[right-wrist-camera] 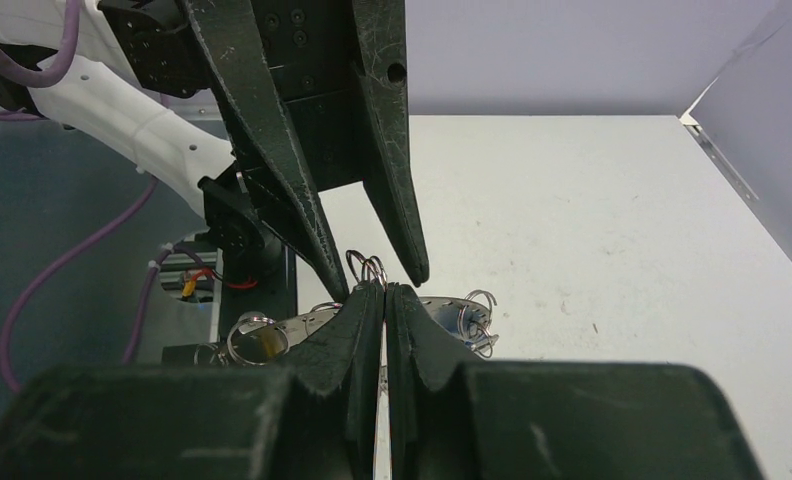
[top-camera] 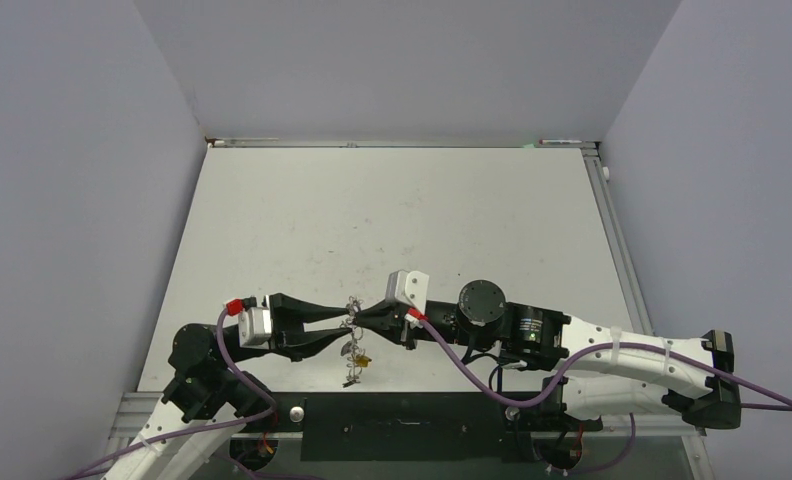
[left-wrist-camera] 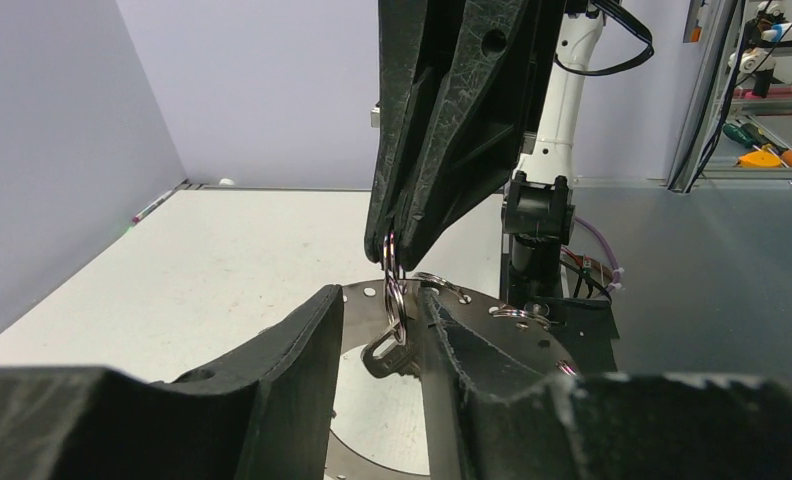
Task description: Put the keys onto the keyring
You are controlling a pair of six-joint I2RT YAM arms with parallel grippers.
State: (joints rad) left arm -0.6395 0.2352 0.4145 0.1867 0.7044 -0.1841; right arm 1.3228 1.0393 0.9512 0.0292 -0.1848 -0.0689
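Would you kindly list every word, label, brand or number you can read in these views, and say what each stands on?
None can be read.
Sticker on the right arm's motor: it carries print, but too small and blurred to read.
Nothing else in the three views shows lettering.

Seen from above, the keys (top-camera: 353, 352) hanging at the keyring (left-wrist-camera: 527, 345) are too small to tell apart. Fingers (right-wrist-camera: 357, 345) hide most of the keyring.
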